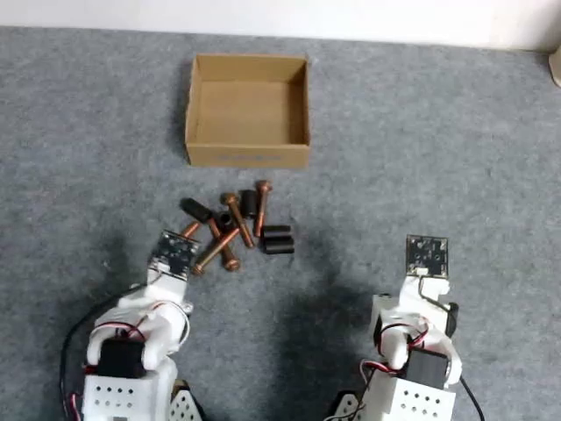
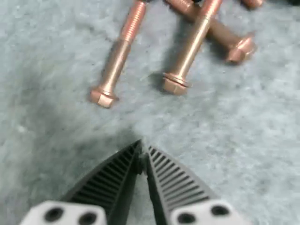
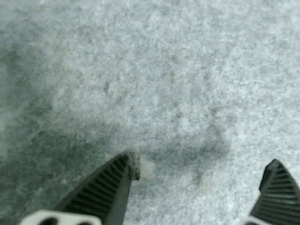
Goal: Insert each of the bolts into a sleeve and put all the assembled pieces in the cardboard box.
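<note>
Jaws of the left gripper [image 2: 142, 151] are pressed together on nothing, tips low over the carpet [image 2: 243, 140]. Just ahead of them lie 2 bolts [image 2: 119, 51], heads toward the tips, with another crossed behind. Black sleeves [image 1: 278, 239] lie mixed into the same heap, farther ahead of the tips. Beyond the heap sits the box [image 1: 248, 156], open side up. The right gripper [image 3: 201, 171] has its jaws wide apart over carpet, well to the side of the heap.
</note>
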`<state>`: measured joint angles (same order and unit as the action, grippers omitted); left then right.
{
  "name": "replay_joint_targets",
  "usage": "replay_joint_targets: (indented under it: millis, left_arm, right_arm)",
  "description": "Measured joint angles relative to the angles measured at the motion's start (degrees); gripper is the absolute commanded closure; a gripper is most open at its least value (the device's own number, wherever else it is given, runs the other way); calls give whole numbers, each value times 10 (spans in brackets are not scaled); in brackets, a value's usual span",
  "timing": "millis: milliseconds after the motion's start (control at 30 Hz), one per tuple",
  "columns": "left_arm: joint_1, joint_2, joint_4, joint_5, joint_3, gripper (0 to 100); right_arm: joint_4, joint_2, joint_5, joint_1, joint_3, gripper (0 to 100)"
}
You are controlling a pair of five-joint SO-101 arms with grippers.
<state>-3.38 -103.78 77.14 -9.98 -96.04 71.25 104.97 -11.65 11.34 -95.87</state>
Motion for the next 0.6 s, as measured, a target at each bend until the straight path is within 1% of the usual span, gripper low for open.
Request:
replay_joint_targets:
  millis: [67,133,233,267,367,500,600]
  left_arm:
    - [-54,0,0,0,0,993]
    - [-138,0,-8,0,4,994]
    - [-259,-3,-69,1,40,995]
    - [-281,-1,-81,-4,59,995]
    - [-294,-2,-85,-44,126,995]
    - [-258,-3,-69,-60,180,993]
    - [-222,-3,-69,-60,185,993]
  right_arm:
    - [0,0,0,4,0,622]
    - [0,0,0,27,0,622]
    - [-4,0,0,75,0,622]
    - [-9,0,0,83,0,622]
    - [-25,0,0,111,0,622]
    - [-25,0,-4,106,7,622]
    - [-18,0,-59,75,24,622]
